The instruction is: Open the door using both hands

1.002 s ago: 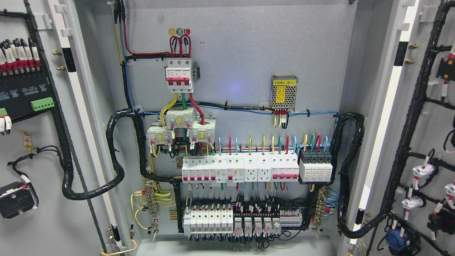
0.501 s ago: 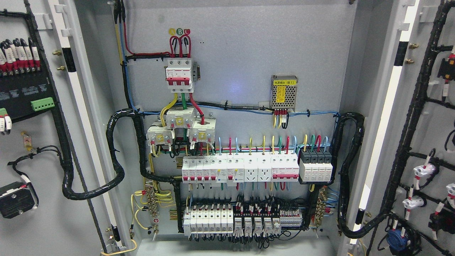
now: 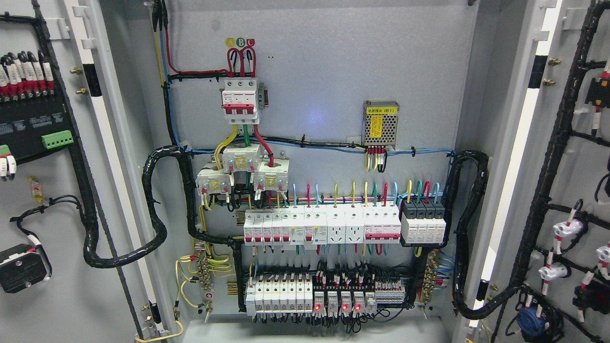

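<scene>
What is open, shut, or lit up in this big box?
Left door: swung open.
Right door: swung open.
Relay lights: three glow red.
Robot's hands: not in view.

A red-handled main breaker (image 3: 241, 101) sits above a row of white breakers (image 3: 321, 227). A mesh-cased power module (image 3: 380, 123) is mounted to its right. Lowest, what look like relays (image 3: 343, 302) show red lights.
</scene>
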Controlling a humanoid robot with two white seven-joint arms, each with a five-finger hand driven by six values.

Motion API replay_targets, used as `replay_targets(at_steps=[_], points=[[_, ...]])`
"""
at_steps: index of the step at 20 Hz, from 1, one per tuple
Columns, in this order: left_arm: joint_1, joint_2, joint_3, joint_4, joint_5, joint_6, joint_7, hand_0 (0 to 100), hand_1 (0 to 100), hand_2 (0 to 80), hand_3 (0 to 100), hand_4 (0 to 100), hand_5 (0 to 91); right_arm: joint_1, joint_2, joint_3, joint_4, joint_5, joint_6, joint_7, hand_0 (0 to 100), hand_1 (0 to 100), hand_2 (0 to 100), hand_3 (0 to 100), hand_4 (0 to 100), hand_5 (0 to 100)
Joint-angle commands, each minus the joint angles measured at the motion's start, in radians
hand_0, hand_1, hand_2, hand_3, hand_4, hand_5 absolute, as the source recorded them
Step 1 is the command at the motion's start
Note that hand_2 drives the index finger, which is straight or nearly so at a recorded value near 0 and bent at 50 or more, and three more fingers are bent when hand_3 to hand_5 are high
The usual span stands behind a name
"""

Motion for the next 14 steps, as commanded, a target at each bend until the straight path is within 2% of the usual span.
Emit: replay_targets(at_steps=[1,5,8,10,14], points=[[0.022,-0.015,-0.116,-0.054,-0.087,-0.020,-0.002,0,0,0.0,0,0,0.0,0.012,-0.027,0.062,-0.040,-0.001,0.000,0.003,19,0,0,0,0,0],[0.043,-0.030,-0.164,-0.051,-0.146,-0.035,-0.002,0,0,0.0,0,0,0.0,0.006,-0.030,0.125,-0.039,0.010,0.001,0.003,19,0,0,0,0,0],[0.049,-0.062,-0.224,-0.033,-0.222,-0.035,-0.002,0,0,0.0,0,0,0.0,0.004,-0.030,0.194,-0.036,0.013,0.004,0.003,19,0,0,0,0,0],[0.060,-0.088,-0.256,-0.019,-0.271,-0.035,-0.002,0,0,0.0,0,0,0.0,0.004,-0.028,0.260,-0.026,0.024,0.006,0.003,19,0,0,0,0,0],[0.066,-0.120,-0.307,0.030,-0.319,-0.034,-0.002,0,0,0.0,0,0,0.0,0.003,-0.010,0.417,0.056,0.229,0.009,0.003,19,0,0,0,0,0]])
